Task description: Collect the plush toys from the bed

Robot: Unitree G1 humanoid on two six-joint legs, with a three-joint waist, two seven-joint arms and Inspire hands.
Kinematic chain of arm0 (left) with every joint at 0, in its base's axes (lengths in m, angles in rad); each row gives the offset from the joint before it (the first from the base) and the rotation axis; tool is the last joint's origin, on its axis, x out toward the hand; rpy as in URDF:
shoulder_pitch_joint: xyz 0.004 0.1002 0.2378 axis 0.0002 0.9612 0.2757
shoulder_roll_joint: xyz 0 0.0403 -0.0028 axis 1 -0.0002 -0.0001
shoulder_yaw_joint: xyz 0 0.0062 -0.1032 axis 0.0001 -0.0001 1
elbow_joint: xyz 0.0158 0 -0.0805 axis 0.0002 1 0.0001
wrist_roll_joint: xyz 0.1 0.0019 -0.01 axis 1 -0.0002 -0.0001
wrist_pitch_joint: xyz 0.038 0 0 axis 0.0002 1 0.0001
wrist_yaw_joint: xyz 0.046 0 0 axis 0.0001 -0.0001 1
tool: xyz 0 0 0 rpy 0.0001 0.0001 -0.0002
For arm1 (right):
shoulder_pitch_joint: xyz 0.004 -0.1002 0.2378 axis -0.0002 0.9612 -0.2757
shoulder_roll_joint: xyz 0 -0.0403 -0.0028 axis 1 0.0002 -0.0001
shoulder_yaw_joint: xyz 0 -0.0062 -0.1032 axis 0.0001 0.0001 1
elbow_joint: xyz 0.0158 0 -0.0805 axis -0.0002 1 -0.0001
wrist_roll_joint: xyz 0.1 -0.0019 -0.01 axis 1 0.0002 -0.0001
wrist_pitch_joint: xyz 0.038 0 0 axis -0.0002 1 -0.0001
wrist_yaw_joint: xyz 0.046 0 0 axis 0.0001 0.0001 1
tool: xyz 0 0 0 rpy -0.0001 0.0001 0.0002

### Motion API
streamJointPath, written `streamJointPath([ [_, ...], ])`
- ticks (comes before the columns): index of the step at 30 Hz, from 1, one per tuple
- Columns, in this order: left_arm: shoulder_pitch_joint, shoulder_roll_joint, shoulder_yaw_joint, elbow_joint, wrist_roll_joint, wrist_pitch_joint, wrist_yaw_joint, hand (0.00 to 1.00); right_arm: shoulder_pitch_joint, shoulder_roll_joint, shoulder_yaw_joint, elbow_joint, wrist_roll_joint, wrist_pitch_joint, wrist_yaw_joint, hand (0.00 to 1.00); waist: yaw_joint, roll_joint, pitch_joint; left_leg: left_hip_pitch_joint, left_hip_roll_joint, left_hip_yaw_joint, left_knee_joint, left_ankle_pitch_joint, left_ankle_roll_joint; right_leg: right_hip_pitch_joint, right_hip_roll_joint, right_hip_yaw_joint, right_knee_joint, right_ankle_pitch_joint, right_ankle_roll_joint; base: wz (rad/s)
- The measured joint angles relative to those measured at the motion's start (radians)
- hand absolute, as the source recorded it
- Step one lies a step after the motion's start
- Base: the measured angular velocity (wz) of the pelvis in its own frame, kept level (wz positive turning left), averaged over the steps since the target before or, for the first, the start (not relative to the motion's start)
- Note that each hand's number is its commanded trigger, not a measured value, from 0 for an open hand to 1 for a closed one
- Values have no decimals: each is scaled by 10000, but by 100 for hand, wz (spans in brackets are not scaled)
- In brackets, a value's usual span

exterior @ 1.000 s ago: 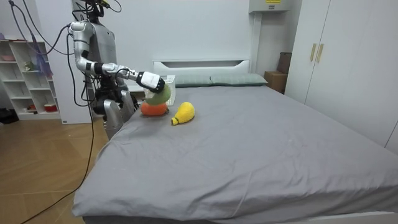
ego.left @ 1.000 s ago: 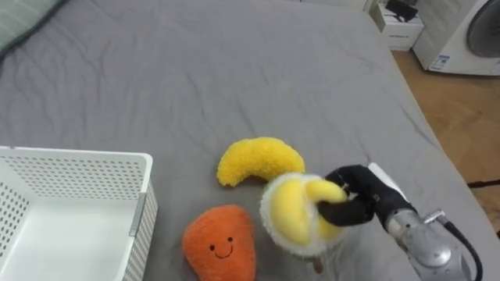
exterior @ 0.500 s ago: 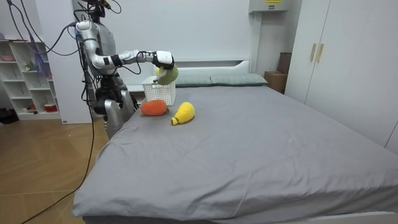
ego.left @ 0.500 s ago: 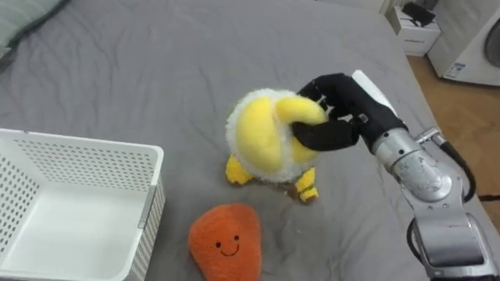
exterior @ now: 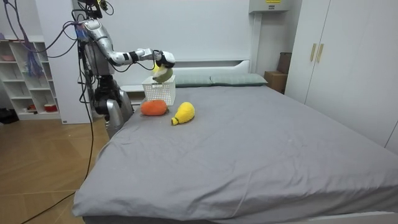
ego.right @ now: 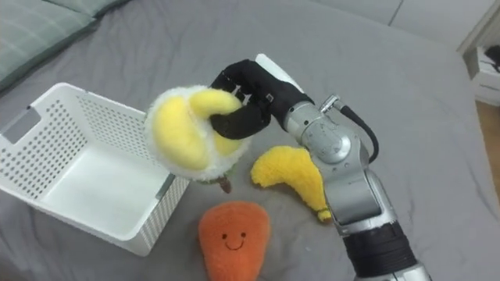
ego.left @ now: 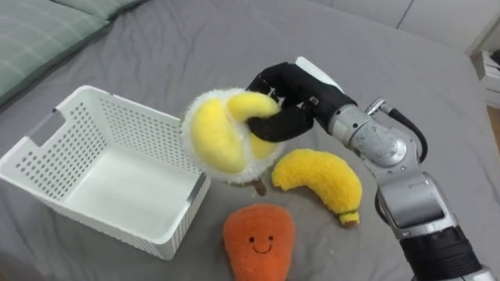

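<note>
Grip: right hand [ego.left: 301, 90] clenched round fluffy round yellow-and-white plush toy [ego.left: 223, 140], held clear of grey bed [ego.left: 195, 47] at right edge of white perforated plastic basket [ego.left: 129, 133], presumably lined up for drop inside. Yellow plush banana [ego.left: 320, 176] and orange smiling plush carrot [ego.left: 258, 238] lie on bed beside basket, not yet collected.
</note>
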Motion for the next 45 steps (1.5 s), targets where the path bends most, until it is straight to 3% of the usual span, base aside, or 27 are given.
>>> streamJointPath([
  [7, -157, -73, -37, -156, 8, 230, 33, 0, -883, 445, 352, 1150, -66, 138, -958, 100, 391, -25, 2, -207, -69, -357, 55, 72, 13, -39, -53, -390, 1, -1, 3, 15],
  [8, -155, -81, -35, -155, 8, 235, 32, 0, -883, 459, 370, 1150, -79, 138, -1018, 93, 413, -26, 3, -211, -77, -387, 60, 80, 15, -31, -60, -443, 1, -1, 3, 12],
  [10, -158, -87, -35, -155, 8, 260, 30, 0, -883, 476, 375, 1157, -86, 138, -1326, 75, 573, -28, 7, -226, -100, -451, 64, 112, 23, -16, -87, -590, 1, -1, 3, 9],
  [11, -145, -85, -32, -155, 7, 278, 30, 0, -883, 476, 375, 1162, -83, 138, -1407, 52, 599, -26, 9, -231, -103, -464, 58, 112, 24, -7, -91, -612, 1, -1, 3, 7],
  [12, -124, -84, -32, -154, 7, 305, 30, 0, -884, 478, 375, 1181, -80, 137, -1563, 22, 628, -28, 12, -253, -111, -505, 53, 114, 27, 16, -99, -654, 2, -2, 5, 9],
  [13, -113, -84, -31, -154, 6, 336, 30, 0, -888, 478, 375, 1205, -62, 136, -1696, 0, 647, -33, 13, -263, -120, -540, 54, 123, 27, 29, -106, -676, 5, -4, 8, 9],
  [31, -134, -88, -35, -157, 1, 350, 11, 0, -890, 473, 376, 1243, -1, 113, -2712, 0, 623, 33, 61, -515, -190, -620, 64, 192, 63, -162, -174, -842, 31, 4, 32, 2],
  [45, -95, -92, 5, -156, 89, 350, 27, 0, -888, 447, 375, 1439, -1, 89, -2809, 0, 622, 54, 74, -507, -192, -623, 59, 192, 63, -148, -172, -838, 25, 4, 35, 0],
])
